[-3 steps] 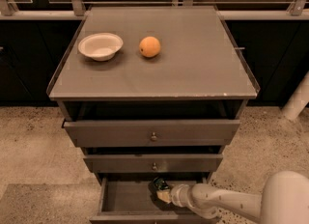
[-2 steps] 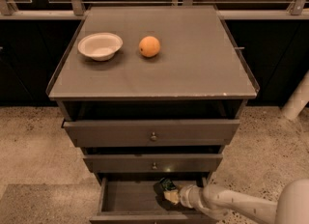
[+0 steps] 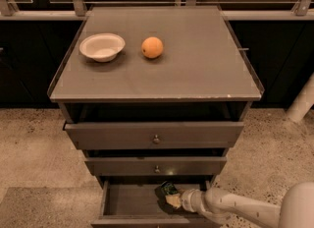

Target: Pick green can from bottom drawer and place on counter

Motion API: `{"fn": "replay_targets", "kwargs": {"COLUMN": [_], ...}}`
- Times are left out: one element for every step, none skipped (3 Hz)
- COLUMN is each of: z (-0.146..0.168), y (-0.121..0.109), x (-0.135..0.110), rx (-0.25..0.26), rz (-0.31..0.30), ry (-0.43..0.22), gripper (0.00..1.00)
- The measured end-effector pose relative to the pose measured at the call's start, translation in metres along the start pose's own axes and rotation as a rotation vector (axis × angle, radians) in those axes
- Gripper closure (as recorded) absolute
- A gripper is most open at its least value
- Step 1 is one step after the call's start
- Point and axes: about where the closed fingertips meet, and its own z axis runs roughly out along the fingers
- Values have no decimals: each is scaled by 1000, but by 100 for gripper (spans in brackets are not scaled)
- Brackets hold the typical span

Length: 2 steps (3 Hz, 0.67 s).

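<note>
The bottom drawer (image 3: 132, 200) stands pulled open at the foot of the cabinet. The green can (image 3: 168, 189) shows in its right half, just under the middle drawer's front. My gripper (image 3: 171, 197) reaches in from the lower right on a white arm and is around the can, shut on it. The can is tilted and sits at about drawer-rim height. The counter (image 3: 196, 65) is the flat grey-brown top of the cabinet, well above the gripper.
A white bowl (image 3: 102, 46) and a round orange (image 3: 152, 47) sit on the counter's back left. The top drawer (image 3: 154, 133) and middle drawer (image 3: 156, 165) stick out slightly above the open one. Speckled floor surrounds the cabinet.
The gripper with the can has shifted a little right and up inside the bottom drawer. The arm has drawn back toward the lower right.
</note>
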Motion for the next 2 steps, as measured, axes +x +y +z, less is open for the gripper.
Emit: {"fn": "replay_targets", "kwargs": {"z": [-20, -99], "y": [6, 31], "x": [-1, -9], "rx": [5, 22], "rz": [-13, -88], "ry": [-5, -51], "gripper": [100, 100]}}
